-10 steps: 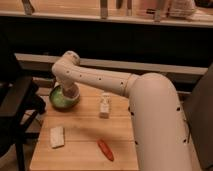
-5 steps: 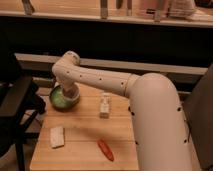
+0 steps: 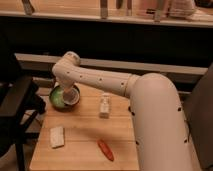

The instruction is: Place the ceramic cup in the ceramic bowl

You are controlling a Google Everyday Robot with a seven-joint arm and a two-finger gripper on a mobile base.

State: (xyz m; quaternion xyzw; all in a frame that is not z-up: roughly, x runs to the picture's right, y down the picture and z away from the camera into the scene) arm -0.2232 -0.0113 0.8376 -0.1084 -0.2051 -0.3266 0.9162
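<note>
Wood: the bench (image 3: pixel 85 135) is a pale butcher-block top, and it carries several loose things.
Arm: a thick white arm (image 3: pixel 150 110) reaches from the lower right across the bench to its far left corner, bends at a rounded joint there and drops down toward the bowl.
Tool: the tool (image 3: pixel 67 94) sits at the end of that short downward link, right over the ceramic bowl; whether its fingers are spread or closed, and whether they hold anything, I cannot tell, since the wrist covers them.
Ceramic bowl: the ceramic bowl (image 3: pixel 55 97) is light green and glossy, on the far left corner of the bench; only its left part shows clear of the arm.
Ceramic cup: the ceramic cup (image 3: pixel 71 97) is a smaller round vessel with a pale rim and a dark inside, lying over the right part of the bowl, directly under the tool; whether it rests in the bowl or is held just above it cannot be told.
Bottle: a small white upright bottle (image 3: pixel 104 106) stands to the right of the bowl, near the arm.
Block: a pale rectangular block (image 3: pixel 57 136) lies toward the near left edge.
Red object: a long orange-red object (image 3: pixel 105 149) lies slantwise near the front edge, apart from the block.
Chair: a dark chair (image 3: pixel 17 107) stands left of the bench.
</note>
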